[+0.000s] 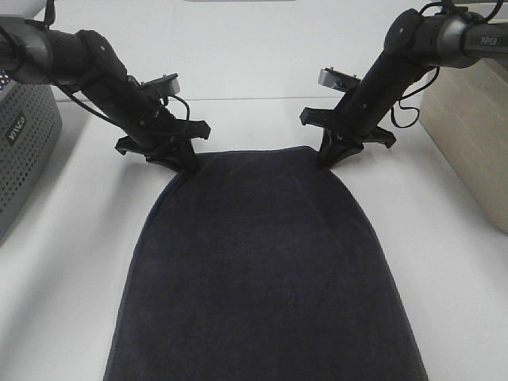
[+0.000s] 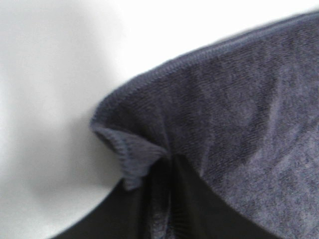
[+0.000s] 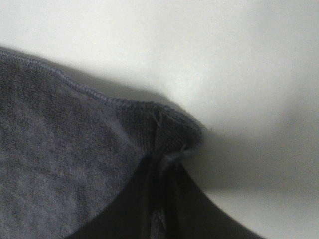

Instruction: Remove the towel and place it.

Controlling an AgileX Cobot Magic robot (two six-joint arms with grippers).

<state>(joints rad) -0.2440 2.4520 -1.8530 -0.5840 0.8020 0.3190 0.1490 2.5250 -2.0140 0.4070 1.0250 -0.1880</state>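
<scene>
We read no letters on the right arm (image 1: 468,37). White lettering on the grey perforated bin (image 1: 32,135) is too blurred for us to read.

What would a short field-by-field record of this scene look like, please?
cloth: dark navy rectangular terry-cloth towel, spread on the white table, near end out of the high view
left end effector: shut on the towel's far left corner
right end effector: shut on its far right corner
corners: bunched in each grip, hem visible
surroundings: grey perforated basket at left, beige box at right
task state: gripped, body lying on the table
</scene>
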